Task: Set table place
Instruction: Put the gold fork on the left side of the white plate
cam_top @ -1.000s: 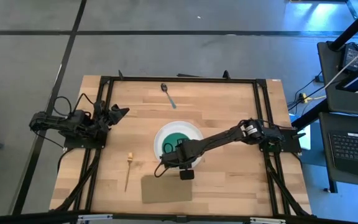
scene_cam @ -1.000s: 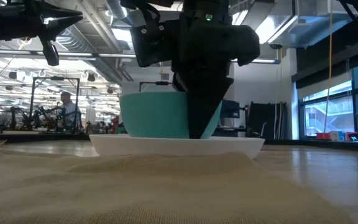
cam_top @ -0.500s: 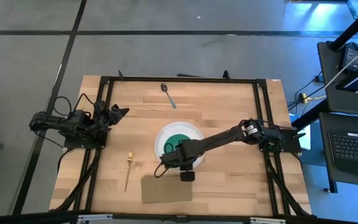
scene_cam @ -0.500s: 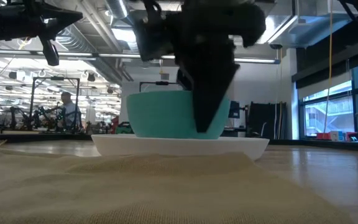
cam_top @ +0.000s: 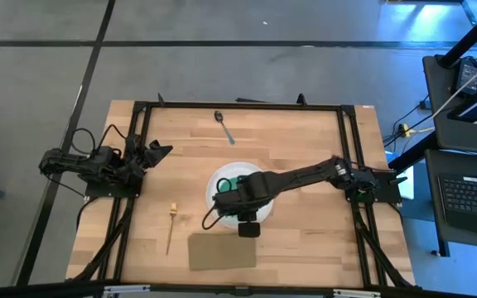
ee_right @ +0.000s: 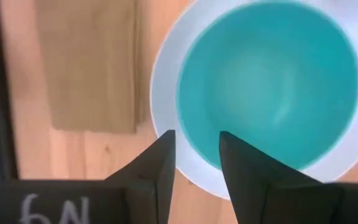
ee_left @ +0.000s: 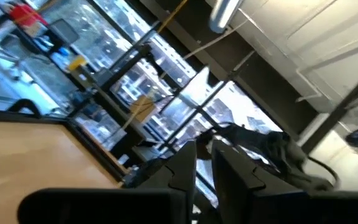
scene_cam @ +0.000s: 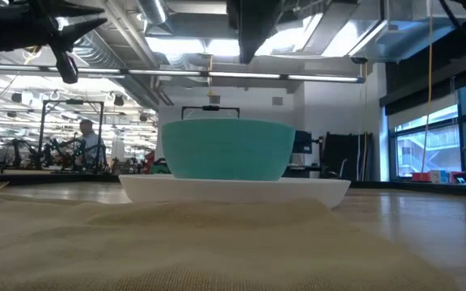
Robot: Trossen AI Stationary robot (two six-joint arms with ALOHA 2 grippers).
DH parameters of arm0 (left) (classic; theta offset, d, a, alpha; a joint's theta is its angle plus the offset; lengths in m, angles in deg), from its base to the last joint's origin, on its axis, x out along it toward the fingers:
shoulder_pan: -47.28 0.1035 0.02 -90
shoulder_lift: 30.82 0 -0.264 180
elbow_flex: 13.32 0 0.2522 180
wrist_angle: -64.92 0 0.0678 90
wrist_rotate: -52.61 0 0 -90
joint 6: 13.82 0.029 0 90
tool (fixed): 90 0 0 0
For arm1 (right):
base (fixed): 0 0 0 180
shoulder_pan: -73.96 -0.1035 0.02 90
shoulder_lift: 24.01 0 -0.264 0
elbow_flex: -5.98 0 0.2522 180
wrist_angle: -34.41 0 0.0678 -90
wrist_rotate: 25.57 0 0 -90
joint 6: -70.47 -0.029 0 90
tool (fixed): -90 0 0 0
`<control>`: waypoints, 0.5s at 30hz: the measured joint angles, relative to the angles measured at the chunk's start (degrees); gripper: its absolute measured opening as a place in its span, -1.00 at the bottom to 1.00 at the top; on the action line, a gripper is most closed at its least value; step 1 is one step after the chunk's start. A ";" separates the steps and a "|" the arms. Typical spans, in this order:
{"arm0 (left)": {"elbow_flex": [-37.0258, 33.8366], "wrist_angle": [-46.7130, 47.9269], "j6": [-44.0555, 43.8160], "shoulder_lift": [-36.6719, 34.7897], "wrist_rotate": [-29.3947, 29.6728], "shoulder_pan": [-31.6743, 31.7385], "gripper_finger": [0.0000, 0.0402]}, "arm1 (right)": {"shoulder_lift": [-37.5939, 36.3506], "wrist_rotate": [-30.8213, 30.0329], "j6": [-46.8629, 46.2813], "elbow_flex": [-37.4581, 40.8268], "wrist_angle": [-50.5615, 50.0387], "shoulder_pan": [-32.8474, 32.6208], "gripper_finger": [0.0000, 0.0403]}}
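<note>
The teal-green bowl [scene_cam: 226, 149] stands by its base on the round white plate [scene_cam: 233, 189], which lies on the wooden table [cam_top: 305, 141]. My right gripper [ee_right: 197, 149] hangs open and empty above the bowl's near rim; it also shows in the high view [cam_top: 222, 190]. The bowl [ee_right: 269, 81] and the plate's rim [ee_right: 164, 87] lie below it. The dark spoon [cam_top: 224, 126] lies by the far edge. The pale fork [cam_top: 171, 228] lies left of the plate. My left gripper [cam_top: 162, 149] waits shut at the table's left edge.
A tan mat [cam_top: 222, 252] lies just near of the plate, at the table's near edge; it fills the foreground of the low view [scene_cam: 176, 242]. The table's black frame [cam_top: 238, 106] runs along the edges. A person shows far off in the room behind [scene_cam: 87, 145].
My right gripper has let go of the bowl's near wall and risen straight up, clear of the bowl. The bowl has stayed upright on the plate.
</note>
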 joint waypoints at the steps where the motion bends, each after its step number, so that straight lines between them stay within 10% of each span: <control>1: -0.04 -0.54 -0.08 0.00 -0.79 -0.02 -0.75 | -0.93 0.16 -0.53 0.41 -0.32 -0.04 -0.38; 15: 5.82 -5.40 0.05 0.83 -7.02 -0.04 -0.81 | -8.03 1.30 -5.58 0.45 -1.76 0.03 -0.38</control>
